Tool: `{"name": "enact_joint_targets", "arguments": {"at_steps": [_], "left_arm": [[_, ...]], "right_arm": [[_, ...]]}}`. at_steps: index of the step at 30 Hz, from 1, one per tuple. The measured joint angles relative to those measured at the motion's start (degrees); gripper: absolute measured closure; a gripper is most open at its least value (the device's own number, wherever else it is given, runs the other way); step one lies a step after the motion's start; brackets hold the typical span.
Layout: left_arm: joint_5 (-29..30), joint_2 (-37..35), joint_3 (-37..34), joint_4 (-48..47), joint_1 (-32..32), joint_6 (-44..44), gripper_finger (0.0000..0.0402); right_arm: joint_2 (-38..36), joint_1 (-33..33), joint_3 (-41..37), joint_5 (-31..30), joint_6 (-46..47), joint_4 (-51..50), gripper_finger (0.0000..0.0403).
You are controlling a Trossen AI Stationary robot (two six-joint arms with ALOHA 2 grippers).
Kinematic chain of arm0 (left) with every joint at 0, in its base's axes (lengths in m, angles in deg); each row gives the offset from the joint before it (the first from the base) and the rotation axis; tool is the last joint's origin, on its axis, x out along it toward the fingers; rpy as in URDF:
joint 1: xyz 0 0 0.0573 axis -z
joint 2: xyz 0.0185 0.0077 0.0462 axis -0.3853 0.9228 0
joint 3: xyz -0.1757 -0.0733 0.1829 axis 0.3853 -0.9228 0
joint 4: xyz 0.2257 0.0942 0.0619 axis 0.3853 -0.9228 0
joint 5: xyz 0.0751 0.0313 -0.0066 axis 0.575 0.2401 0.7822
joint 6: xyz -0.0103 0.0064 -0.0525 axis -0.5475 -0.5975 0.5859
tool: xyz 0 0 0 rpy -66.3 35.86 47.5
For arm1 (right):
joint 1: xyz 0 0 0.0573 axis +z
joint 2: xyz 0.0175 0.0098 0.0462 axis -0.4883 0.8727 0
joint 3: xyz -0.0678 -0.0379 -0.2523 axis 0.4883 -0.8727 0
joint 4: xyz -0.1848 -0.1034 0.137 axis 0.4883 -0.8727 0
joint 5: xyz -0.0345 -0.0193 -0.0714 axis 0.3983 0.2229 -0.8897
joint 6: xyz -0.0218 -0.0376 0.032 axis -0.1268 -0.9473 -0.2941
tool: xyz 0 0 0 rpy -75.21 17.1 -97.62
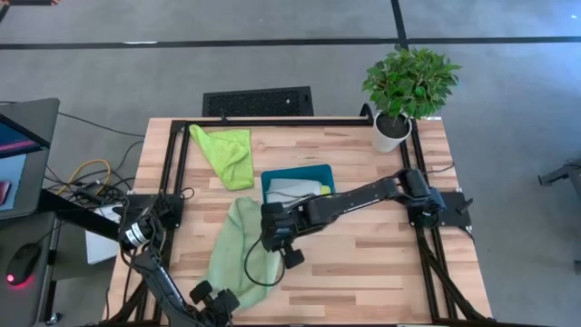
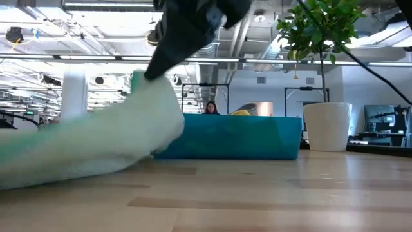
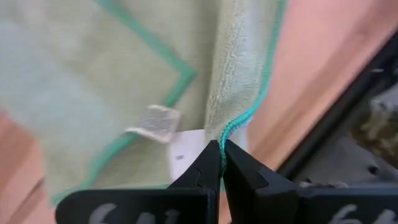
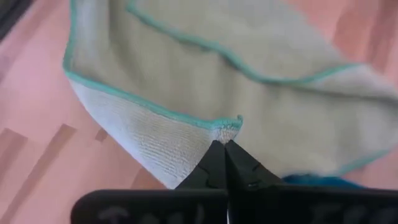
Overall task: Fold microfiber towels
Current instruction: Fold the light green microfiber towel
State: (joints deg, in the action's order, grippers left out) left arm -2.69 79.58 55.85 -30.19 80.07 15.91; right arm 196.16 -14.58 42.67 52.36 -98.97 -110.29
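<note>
We are pinching the pale sage towel [image 1: 238, 247] with both hands, right hand [image 4: 224, 144] and left hand [image 3: 221, 149] clamped on its edging, readying, we judge, to spread it flat on the desk [image 1: 381, 263].

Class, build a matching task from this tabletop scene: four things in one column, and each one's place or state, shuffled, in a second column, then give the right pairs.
Column 1
1. pale sage towel
2. lime green towel
3. teal tray
4. potted plant

Column 2
A. at the far right corner of the table
B. pinched at its edges by both grippers
C. lying alone near the far left of the table
D. holding folded cloths at mid-table

Pairs: 1-B, 2-C, 3-D, 4-A
</note>
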Motion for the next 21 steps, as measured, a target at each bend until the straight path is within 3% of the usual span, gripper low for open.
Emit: {"name": "enact_joint_targets", "arguments": {"at_steps": [11, 17, 21], "left_arm": [[1.07, -0.03, 5.18, -21.51, 1.4, 12.04, 0.0401], [11.59, -1.2, 8.32, -20.86, 0.76, 5.5, 0.0401], [18.48, -1.18, 10.15, -20.88, -0.08, 0.69, 0.0401]], "right_arm": [[-6.3, 1.44, 0.0, -15.93, 3.02, -1.54, 0.04], [-10.89, 1.72, 0.0, -20.92, 4.54, -3.06, 0.04], [-14.51, 2.29, 0.0, -21.04, 6.46, -4.62, 0.0399]]}}
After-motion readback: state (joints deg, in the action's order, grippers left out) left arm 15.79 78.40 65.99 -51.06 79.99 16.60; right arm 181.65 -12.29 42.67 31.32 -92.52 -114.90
